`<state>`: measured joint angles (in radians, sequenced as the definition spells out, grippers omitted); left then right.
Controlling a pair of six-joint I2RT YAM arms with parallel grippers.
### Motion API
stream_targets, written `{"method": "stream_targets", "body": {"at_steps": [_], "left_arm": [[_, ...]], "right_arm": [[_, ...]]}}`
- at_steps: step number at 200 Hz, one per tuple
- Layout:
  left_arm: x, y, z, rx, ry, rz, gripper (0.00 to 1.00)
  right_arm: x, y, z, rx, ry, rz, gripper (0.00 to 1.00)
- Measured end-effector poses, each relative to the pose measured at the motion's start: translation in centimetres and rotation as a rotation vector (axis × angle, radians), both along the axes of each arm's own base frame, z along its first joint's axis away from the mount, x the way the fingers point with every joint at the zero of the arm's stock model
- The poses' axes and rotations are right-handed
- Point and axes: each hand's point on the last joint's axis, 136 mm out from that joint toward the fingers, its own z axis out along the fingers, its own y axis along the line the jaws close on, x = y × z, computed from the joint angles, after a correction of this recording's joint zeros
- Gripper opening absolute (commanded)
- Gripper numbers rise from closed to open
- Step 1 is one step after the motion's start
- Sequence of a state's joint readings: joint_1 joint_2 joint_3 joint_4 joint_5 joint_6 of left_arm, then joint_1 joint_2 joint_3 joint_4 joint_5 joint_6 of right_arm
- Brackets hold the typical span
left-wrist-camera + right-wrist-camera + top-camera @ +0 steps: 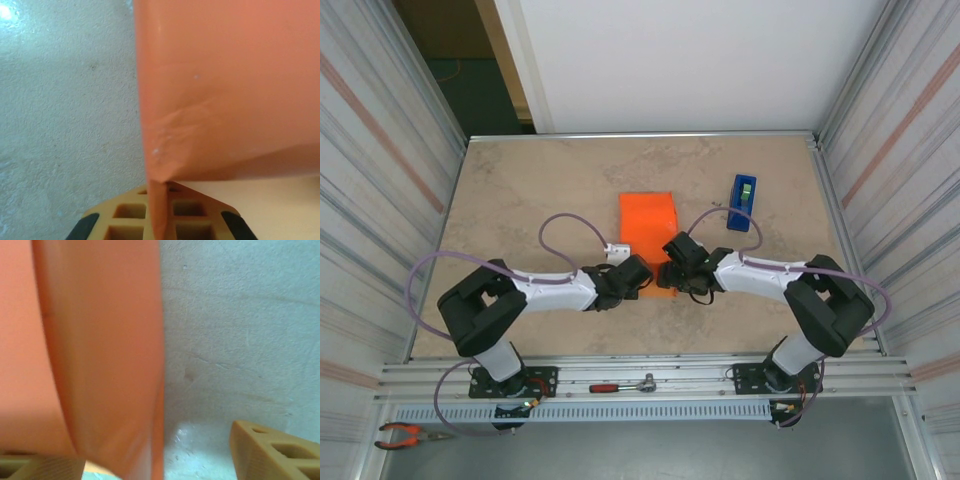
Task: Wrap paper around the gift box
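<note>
Arms bent inward; L gripper (pixel 160 220) pinches paper (pixel 648 215), R gripper (pixel 155 460) agape.

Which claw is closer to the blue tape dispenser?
The right claw. It is at the paper's near right corner, with the tape dispenser farther back and right; the left claw is at the near left corner, farther away.

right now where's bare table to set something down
Widest bare patch: far left of the table, between the left wall, back edge and the paper. Smaller one between the paper and the blue tape dispenser. Crowded at the paper's near edge, where the left arm and right arm meet.
</note>
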<state>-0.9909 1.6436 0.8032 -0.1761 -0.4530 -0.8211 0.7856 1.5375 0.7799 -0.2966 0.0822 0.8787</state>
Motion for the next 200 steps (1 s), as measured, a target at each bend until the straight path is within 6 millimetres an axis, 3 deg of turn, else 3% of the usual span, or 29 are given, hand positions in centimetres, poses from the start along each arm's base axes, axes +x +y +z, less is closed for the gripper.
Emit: {"method": "stream_targets", "body": {"at_steps": [34,65,137,200], "left_arm": [[0.0,0.0,0.0,0.000,0.001,0.000,0.01],[-0.2,0.2,-0.4,-0.005,0.005,0.004,0.01],[-0.2,0.1,-0.4,-0.023,0.005,0.018,0.01],[-0.2,0.2,-0.1,-0.010,0.002,0.005,0.43]], "right_arm": [[-1.1,-1.1,0.6,0.001,-0.003,-0.001,0.78],[-1.1,-1.4,0.4,-0.014,0.001,-0.004,0.73],[1.9,-0.4,0.1,-0.046,-0.006,-0.020,0.55],[2.3,-1.0,-0.8,-0.064,0.009,-0.033,0.48]]}}
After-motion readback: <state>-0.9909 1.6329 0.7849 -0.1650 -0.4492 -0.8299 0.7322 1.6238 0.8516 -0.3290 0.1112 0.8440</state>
